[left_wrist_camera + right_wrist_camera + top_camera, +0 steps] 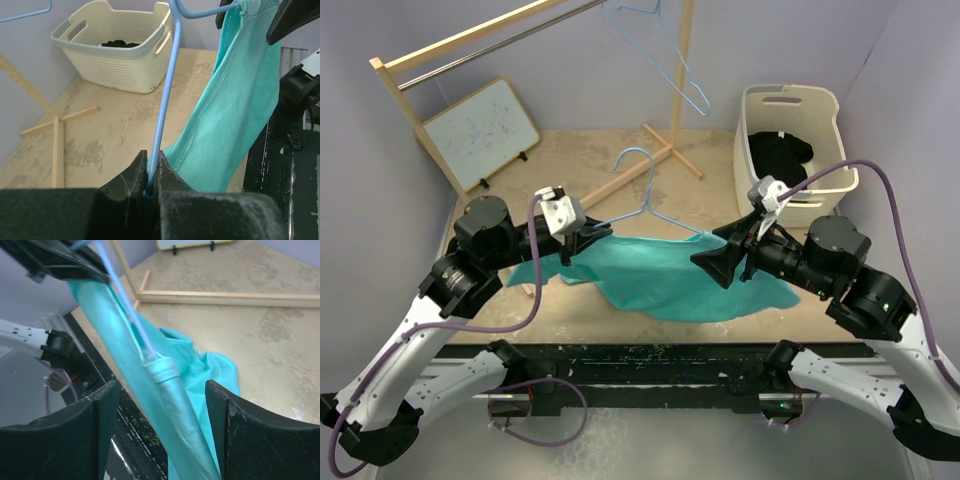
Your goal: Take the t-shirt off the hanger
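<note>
A teal t-shirt (pixel 670 275) hangs on a light blue wire hanger (pixel 642 200) held above the table between my arms. My left gripper (pixel 582 238) is shut on the hanger's wire (pixel 162 120) at its left end, with the shirt (pixel 235 110) draped beside it. My right gripper (pixel 720 262) is open, its fingers (pixel 102 410) standing on either side of the shirt's rolled collar (pixel 172 390) where the wire (pixel 125 310) enters the cloth. The shirt's lower part hangs loose.
A white laundry basket (pixel 790 140) with black clothing stands at the back right, also in the left wrist view (pixel 117 47). A wooden clothes rack (pixel 470 45) with a second blue hanger (pixel 675 70) and a small whiteboard (pixel 480 132) stand at the back.
</note>
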